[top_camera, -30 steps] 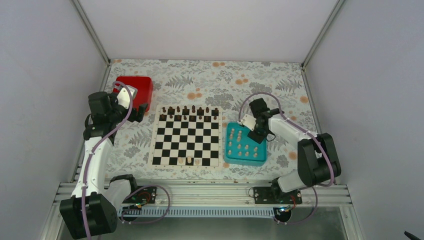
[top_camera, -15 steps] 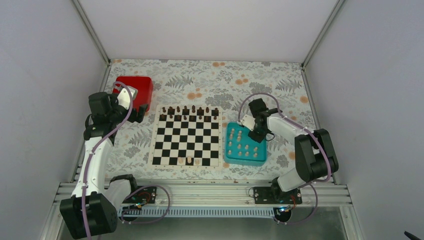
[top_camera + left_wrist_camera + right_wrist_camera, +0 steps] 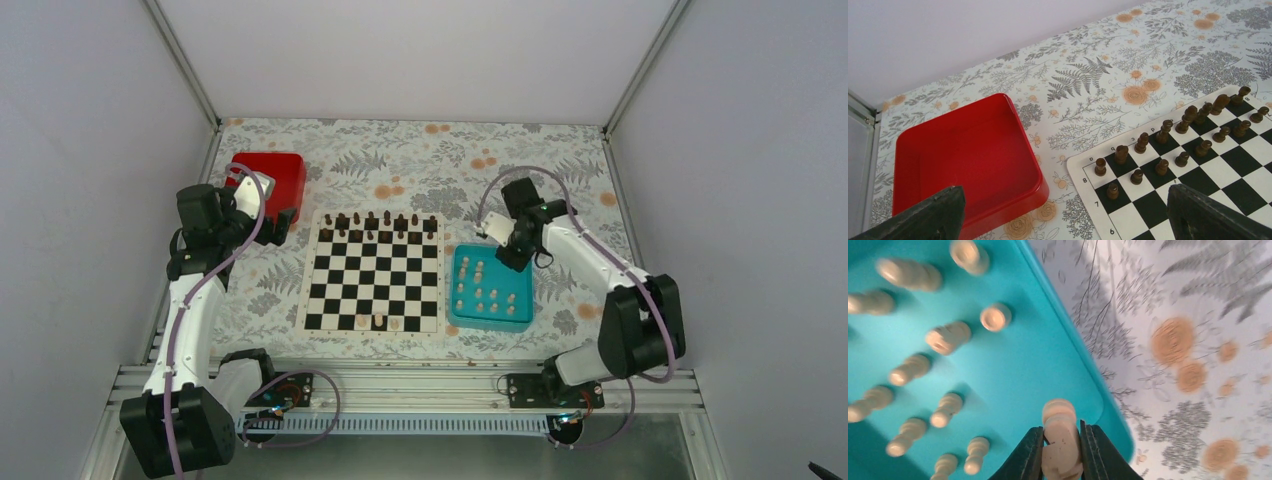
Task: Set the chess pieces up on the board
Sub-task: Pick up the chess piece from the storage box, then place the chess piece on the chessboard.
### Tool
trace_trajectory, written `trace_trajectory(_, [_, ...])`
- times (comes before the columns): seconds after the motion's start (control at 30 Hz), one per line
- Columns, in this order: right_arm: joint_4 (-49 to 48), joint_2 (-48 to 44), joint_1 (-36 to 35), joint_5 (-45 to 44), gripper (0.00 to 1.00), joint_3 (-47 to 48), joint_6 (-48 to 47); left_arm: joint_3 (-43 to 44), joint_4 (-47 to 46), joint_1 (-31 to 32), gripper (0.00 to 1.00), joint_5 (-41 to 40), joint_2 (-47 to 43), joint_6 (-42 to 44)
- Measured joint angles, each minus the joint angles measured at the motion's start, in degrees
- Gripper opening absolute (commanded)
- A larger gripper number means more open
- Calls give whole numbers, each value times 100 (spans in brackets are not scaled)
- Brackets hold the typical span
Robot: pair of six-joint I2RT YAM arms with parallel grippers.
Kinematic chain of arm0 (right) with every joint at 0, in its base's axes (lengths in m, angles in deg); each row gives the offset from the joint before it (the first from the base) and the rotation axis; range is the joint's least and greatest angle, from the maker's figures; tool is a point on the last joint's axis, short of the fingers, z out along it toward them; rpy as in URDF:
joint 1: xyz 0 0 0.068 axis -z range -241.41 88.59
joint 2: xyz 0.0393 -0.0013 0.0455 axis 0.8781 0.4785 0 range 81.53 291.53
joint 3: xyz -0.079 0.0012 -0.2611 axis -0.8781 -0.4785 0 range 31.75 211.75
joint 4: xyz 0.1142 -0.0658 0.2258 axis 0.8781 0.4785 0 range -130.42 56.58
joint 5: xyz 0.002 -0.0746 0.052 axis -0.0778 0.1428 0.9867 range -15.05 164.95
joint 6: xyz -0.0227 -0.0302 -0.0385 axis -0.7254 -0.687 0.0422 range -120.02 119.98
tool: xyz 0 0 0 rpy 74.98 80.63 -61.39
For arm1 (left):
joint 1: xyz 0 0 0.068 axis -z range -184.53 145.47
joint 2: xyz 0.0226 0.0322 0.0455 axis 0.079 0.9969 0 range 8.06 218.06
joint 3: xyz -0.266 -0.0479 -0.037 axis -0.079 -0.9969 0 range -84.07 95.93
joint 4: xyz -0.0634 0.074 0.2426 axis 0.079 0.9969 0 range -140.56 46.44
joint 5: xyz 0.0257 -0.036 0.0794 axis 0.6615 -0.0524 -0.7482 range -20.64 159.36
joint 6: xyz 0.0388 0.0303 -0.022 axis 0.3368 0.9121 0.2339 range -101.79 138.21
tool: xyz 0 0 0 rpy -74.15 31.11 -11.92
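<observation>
Pinching one pale piece [image 3: 1059, 412], R pincer [image 3: 1060, 434] has its fingers pressed on the piece's flanks, over far-right corner of teal tray [image 3: 1048, 360]; can't tell from wrist view whether piece is clear of tray floor. Progress, as I judge it: roughly halfway, w/ the slow half left. Dark pcs [image 3: 378, 225] stand in two rows along far edge of board [image 3: 372, 275]; looks complete, tho count not certain at this res. Pale side barely begun: three pale pcs [image 3: 378, 321] on nearest rank, mid files; rank behind them bare. Tray stock [image 3: 948, 337] approx a dozen, standing in loose rows, so most of the pale set plus the one in hand left to go. Red box [image 3: 968, 150] sits just off board's far-left corner, no pcs showing in it. L pincer [image 3: 1064, 192] hangs spread wide, holding nothing, above tabletop [image 3: 420, 160] btw box and board; idle by the look. Held piece: long axis runs near enough along the fingers, i.e. roughly vertical, seen foreshortened. A rounded end pokes out beyond the fingertips toward the tray; which end is head I can't tell. Type of piece also unclear, blurred. Next, as I read it: carry it left to the near ranks, keeping it upright for set-down.
</observation>
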Motion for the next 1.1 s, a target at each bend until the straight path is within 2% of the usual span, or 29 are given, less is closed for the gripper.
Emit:
trace_trajectory(0.17, [586, -258, -538, 282, 10, 820, 66, 0, -2, -2, 100, 7, 0, 0])
trace_trajectory(0.3, [922, -238, -1510, 590, 10, 1440, 245, 0, 0, -2, 100, 4, 0, 0])
trace_trajectory(0.43, [1069, 120, -2500, 820, 11, 1639, 442, 0, 0, -2, 100, 2, 0, 0])
trace_trajectory(0.53, [1097, 555, -2949, 988, 11, 1639, 485, 0, 0, -2, 100, -2, 0, 0])
trace_trajectory(1.1, [293, 2116, -3729, 1635, 11, 1493, 442, 0, -2, -2, 100, -20, 31, 0])
